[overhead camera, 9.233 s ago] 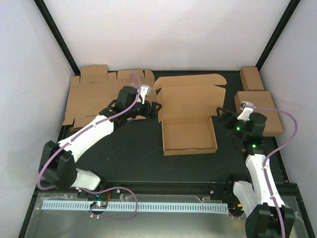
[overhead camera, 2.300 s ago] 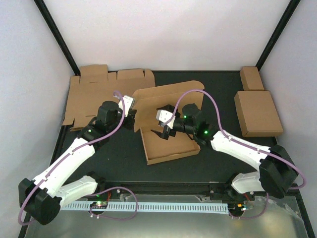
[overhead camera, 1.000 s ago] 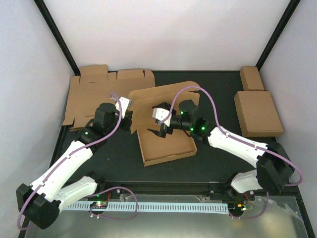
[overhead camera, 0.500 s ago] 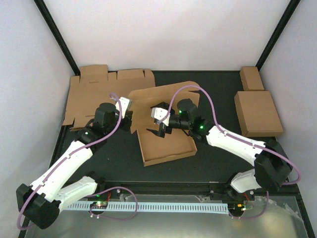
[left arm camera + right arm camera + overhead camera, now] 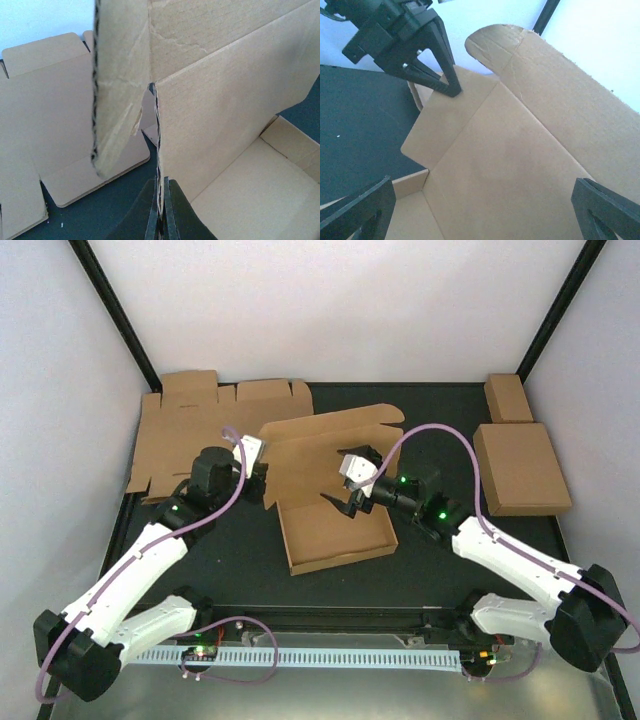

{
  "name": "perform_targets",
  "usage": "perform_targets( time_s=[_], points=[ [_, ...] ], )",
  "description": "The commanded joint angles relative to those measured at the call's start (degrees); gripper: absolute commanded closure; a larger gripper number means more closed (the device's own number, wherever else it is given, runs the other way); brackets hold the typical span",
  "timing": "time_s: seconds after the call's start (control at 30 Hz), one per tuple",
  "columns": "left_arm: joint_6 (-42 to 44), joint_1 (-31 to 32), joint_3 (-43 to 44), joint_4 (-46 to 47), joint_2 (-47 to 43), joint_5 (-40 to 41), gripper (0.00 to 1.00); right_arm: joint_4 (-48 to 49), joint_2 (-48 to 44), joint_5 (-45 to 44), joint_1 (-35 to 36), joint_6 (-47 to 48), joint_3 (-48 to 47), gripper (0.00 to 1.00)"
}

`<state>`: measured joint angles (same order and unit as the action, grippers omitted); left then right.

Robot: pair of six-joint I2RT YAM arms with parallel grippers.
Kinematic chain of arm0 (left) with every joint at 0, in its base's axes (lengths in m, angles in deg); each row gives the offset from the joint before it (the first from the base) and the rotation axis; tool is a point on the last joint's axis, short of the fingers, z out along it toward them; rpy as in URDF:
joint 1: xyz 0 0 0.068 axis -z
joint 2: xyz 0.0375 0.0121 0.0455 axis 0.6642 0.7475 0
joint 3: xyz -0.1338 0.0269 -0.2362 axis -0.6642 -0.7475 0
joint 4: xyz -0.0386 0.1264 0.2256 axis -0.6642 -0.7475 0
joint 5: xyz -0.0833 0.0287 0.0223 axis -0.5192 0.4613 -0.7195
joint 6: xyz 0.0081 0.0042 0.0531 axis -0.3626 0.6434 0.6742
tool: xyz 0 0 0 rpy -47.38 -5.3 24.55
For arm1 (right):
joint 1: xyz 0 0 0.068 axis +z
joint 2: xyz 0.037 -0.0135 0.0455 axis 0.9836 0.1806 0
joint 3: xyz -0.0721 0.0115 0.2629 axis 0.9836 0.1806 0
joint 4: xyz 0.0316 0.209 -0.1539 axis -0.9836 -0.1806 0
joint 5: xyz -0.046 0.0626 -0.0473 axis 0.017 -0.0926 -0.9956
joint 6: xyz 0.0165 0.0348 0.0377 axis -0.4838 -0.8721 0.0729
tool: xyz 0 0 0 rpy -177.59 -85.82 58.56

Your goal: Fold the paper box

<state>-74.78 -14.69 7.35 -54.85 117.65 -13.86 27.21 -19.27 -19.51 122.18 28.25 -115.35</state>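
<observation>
Top external view showed the paper box (image 5: 335, 535) mid-desk (image 5: 250, 575); the left claw (image 5: 262, 480) was clenched on its ten-o'clock side flap, and the right claw (image 5: 341, 504) hung spread wide, empty, above its tray.

No writing, label, brand, number or sign is legible on the paper box (image 5: 332, 536) or anywhere else.

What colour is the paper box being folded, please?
The paper box is plain brown cardboard, shown best in the top external view.
</observation>
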Motion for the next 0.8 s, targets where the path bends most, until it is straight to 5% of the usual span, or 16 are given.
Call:
perform_targets(
  time_s=[0.0, 0.27, 0.77],
  points=[
    [1.0, -0.4, 0.5, 0.0, 1.0, -2.0, 0.98, 0.6, 1.9, 0.6, -0.1, -1.0, -1.4, 0.00],
    [0.8, -0.5, 0.7, -0.7, 0.4, -1.9, 0.98, -10.1, 15.3, 4.5, 1.6, 5.1, -14.4, 0.00],
    [1.9, -0.6, 0.7, -1.0, 0.6, -3.3, 0.98, -3.3, 8.5, 2.2, 3.2, 3.4, -5.0, 0.00]
  ],
)
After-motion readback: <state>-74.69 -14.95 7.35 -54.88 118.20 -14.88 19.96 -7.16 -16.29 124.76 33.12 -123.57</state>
